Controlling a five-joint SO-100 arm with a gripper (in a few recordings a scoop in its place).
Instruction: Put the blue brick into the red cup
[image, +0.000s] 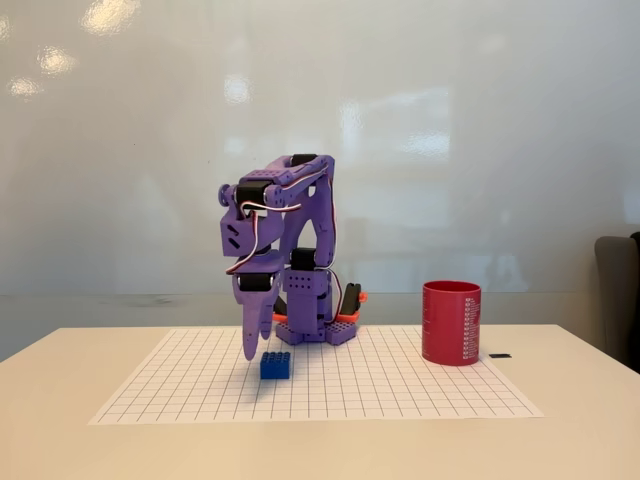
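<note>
Just claw (256, 343) tip-down above blue brick (276, 365)

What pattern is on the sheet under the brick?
A black grid on a white sheet, in the fixed view.

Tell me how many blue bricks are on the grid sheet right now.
1. The blue brick sits on the grid sheet near its left-centre in the fixed view, just below the gripper. None shows elsewhere; the red cup's inside is hidden.

Pretty bright, soft light from above; blotchy glare on the glossy wall (420, 120), faint shadows on the table (560, 440), slightly soft focus.
</note>
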